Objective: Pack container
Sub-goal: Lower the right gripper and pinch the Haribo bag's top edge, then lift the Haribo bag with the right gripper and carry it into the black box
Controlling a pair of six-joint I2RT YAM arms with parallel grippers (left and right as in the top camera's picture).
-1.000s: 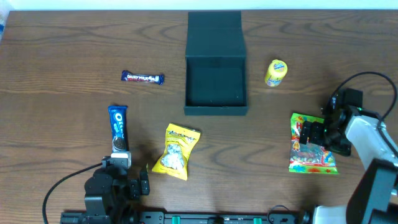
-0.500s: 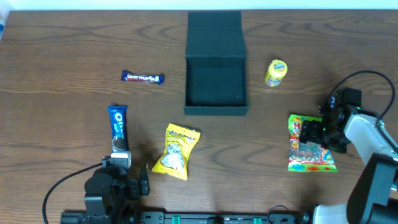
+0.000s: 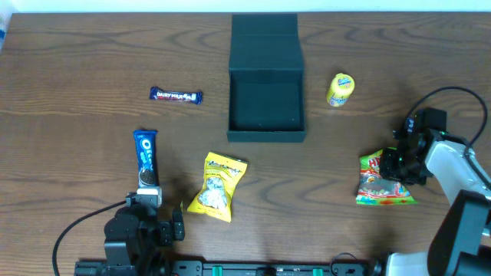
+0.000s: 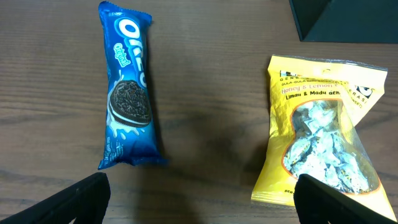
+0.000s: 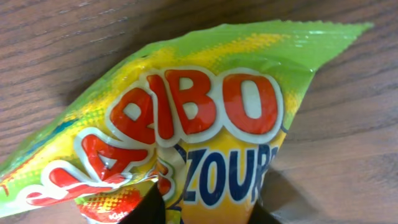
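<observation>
Wooden table (image 3: pixel 77 61); right tool (image 3: pixel 393 162) pinching Haribo bag (image 3: pixel 381 188), left tool (image 4: pixel 202 196) spread wide, touching nothing

A dark brown table (image 3: pixel 77 54) with pronounced wood grain fills nearly the whole overhead view, evenly lit, with only a thin pale strip (image 3: pixel 115 6) showing beyond its far edge.

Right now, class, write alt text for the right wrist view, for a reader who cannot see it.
A crumpled green and yellow Haribo bag fills most of the frame, pinched at its lower edge by the dark fingers of the right pincer. A brown wooden table shows behind it.
</observation>
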